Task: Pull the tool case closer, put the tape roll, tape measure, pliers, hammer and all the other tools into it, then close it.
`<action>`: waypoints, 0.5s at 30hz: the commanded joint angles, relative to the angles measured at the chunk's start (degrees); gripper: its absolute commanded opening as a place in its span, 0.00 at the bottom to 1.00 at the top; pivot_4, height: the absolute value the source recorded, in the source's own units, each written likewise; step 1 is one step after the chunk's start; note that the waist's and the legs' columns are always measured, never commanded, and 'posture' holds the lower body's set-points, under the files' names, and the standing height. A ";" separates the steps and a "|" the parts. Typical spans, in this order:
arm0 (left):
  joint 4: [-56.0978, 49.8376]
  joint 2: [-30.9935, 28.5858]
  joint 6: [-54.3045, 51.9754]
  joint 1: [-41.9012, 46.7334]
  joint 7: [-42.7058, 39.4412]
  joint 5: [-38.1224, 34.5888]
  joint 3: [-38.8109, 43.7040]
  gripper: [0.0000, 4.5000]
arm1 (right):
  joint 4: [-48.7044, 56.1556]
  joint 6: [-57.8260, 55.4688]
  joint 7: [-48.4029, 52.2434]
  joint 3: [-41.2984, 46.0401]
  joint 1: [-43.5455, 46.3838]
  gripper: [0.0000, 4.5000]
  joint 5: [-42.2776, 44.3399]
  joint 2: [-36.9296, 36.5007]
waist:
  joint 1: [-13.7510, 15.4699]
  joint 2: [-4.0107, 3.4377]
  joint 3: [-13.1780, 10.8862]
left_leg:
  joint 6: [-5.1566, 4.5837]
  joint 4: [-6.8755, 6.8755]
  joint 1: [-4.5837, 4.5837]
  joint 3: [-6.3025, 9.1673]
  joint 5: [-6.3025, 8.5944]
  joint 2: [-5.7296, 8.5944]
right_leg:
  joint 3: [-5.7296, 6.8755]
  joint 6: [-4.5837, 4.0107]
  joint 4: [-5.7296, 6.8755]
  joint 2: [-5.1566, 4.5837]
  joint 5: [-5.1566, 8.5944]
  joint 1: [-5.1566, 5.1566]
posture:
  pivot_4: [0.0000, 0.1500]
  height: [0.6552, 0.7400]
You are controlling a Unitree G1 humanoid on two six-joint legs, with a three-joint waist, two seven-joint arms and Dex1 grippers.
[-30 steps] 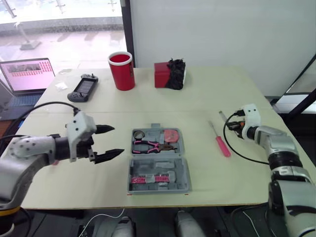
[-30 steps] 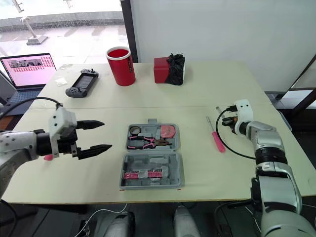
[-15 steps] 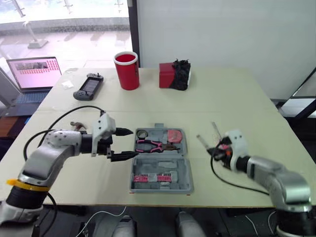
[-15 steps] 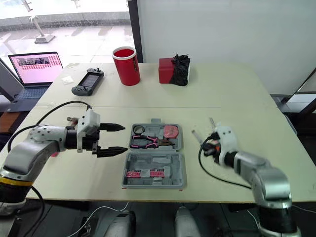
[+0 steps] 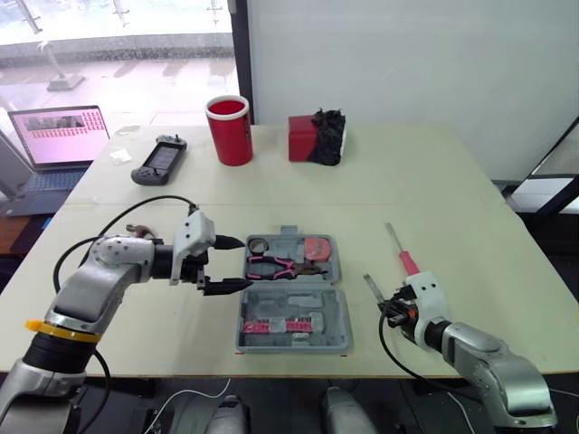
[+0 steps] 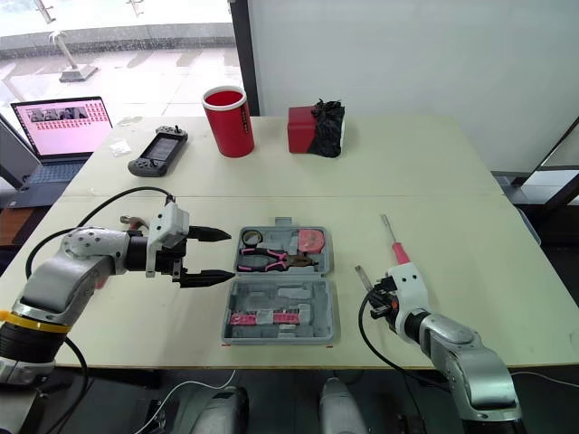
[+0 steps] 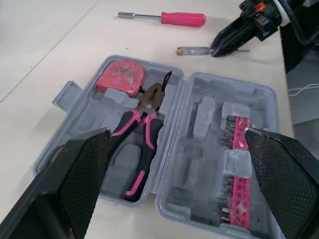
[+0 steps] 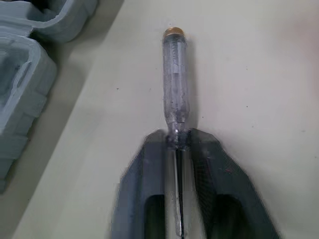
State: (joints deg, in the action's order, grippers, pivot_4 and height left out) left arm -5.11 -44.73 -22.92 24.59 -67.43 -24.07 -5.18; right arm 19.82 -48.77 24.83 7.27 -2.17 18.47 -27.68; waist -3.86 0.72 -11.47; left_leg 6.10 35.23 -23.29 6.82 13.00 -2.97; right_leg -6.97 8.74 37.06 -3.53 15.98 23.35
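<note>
The grey tool case (image 5: 318,309) lies open at the table's middle. In its far half sit a tape roll (image 5: 257,245), pink-handled pliers (image 5: 276,266) and a red tape measure (image 5: 315,247); a pink bit strip (image 5: 276,326) lies in the near half. My left gripper (image 5: 228,264) is open just left of the case, with nothing between its fingers. Right of the case, my right gripper (image 8: 178,142) is shut on the shaft of a clear-handled screwdriver (image 8: 175,84), low over the table. A pink-handled screwdriver (image 5: 403,257) lies farther right.
At the back stand a red cup (image 5: 228,129) and a red box with a black bundle (image 5: 315,137). A game controller (image 5: 157,160) and a laptop (image 5: 56,136) lie at the far left. Bare table surrounds the case.
My right gripper has come from beside the pink screwdriver toward the case's front right, carrying the clear-handled screwdriver. My left gripper has moved right, close to the case. The head camera shifted.
</note>
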 commanded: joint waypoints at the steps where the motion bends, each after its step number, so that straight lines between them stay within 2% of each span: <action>1: -1.44 -0.55 1.12 -0.65 0.34 0.18 2.14 1.00 | 1.65 -1.38 2.64 2.89 1.06 0.64 2.42 -3.02 | 0.01 0.00 0.00 | 0.00 0.00 0.00 0.00 0.00 0.00 | 0.00 0.00 0.00 0.00 0.00 0.00 | 1.00 1.00; 4: -1.77 -0.44 1.40 -1.32 0.92 0.46 2.34 1.00 | 5.07 -2.01 8.32 3.45 1.12 0.96 5.13 -8.44 | -0.01 0.00 0.00 | 0.00 0.00 0.00 0.00 0.00 0.00 | 0.00 0.01 0.01 0.00 0.00 0.00 | 1.00 1.00; 10: -2.31 -0.28 2.11 -2.82 2.01 0.81 2.68 1.00 | 6.19 -0.46 17.78 0.57 3.19 0.96 6.08 -19.74 | -0.07 0.04 0.02 | 0.00 0.01 0.02 0.00 0.00 0.00 | -0.01 0.00 -0.01 0.00 0.01 -0.02 | 1.00 1.00; 15: -5.20 0.06 1.24 -5.46 4.40 0.67 4.03 1.00 | 2.65 -0.98 11.92 -8.33 9.35 0.96 -0.01 -16.35 | -0.10 0.08 0.03 | 0.00 0.01 0.02 0.00 0.00 -0.01 | -0.01 -0.01 -0.01 0.01 0.01 0.00 | 1.00 1.00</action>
State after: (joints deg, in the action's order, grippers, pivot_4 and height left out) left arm -7.92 -44.35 -21.91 19.40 -63.76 -23.16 -3.09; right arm 22.13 -49.79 38.41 0.47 6.58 19.72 -45.06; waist -3.96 0.79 -11.44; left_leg 6.10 35.24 -23.27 6.82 13.00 -2.97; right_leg -6.98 8.74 37.06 -3.52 15.99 23.36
